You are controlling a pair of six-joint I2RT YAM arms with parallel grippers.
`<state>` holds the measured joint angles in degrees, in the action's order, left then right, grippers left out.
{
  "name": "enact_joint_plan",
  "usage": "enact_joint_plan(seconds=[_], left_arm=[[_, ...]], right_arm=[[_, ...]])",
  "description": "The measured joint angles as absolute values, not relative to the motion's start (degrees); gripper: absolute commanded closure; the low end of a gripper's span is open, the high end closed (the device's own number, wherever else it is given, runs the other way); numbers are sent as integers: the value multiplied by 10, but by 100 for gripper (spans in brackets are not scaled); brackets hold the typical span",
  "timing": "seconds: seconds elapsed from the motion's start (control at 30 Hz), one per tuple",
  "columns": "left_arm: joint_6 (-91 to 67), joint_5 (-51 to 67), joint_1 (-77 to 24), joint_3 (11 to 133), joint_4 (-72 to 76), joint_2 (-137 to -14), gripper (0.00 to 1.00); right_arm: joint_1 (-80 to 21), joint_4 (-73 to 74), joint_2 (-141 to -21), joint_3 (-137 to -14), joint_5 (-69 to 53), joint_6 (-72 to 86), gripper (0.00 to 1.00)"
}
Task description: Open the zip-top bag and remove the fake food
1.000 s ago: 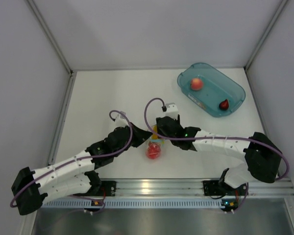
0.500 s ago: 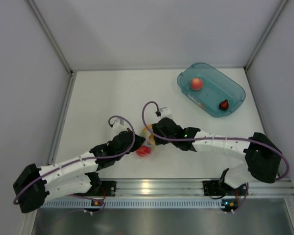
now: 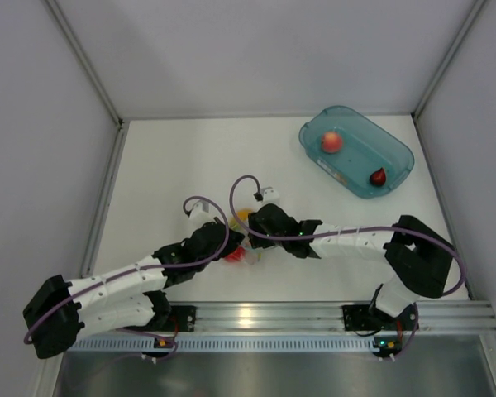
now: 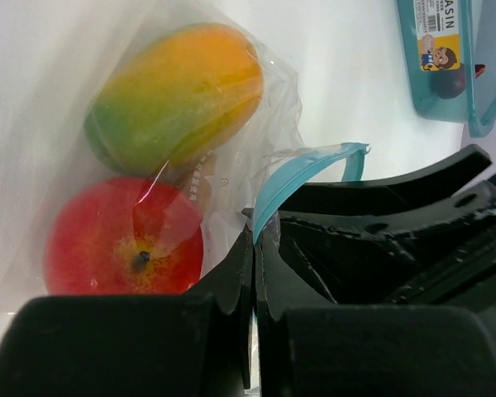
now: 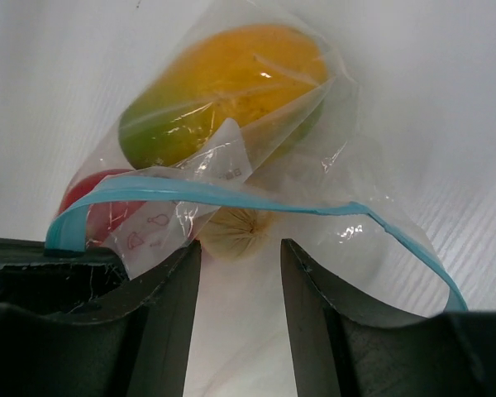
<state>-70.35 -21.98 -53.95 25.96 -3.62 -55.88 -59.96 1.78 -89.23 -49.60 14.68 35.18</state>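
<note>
Table: teal tub, far right, holding peach ball and dark red piece, so seemingly half done. Zip-top bag, centre, mouth open: left claw pinches its blue strip, right claw spread at the opening. Mango and red ball inside, yet to come out.

Just ahead of the black right end effector, the zip-top bag is clear, with a teal-blue zip strip and small reddish printed marks. Inside it, the toy mango shades from yellow-orange to green. The toy apple, in front of the black left end effector, is red and turns yellowish round a dark stem dimple. Well beyond both, the translucent teal tub holds a pinkish-orange ball and a dark red piece. The table is white.
</note>
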Motion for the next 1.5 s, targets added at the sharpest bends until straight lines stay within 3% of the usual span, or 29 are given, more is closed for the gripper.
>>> enact_joint_plan(seconds=[0.37,0.97,1.17,1.5], left_arm=[[-704,-220,-539,257,-37,-559,100],[-699,-220,-547,291,-79,-566,100],[-699,-205,-557,350,-60,-576,100],[-677,-206,-564,382,-48,-548,100]], right_arm=[[-600,-77,-940,-483,147,394,51],[-598,-258,-991,-425,163,525,59],[-596,-197,-984,-424,221,527,58],[-571,55,-861,-482,397,411,59]])
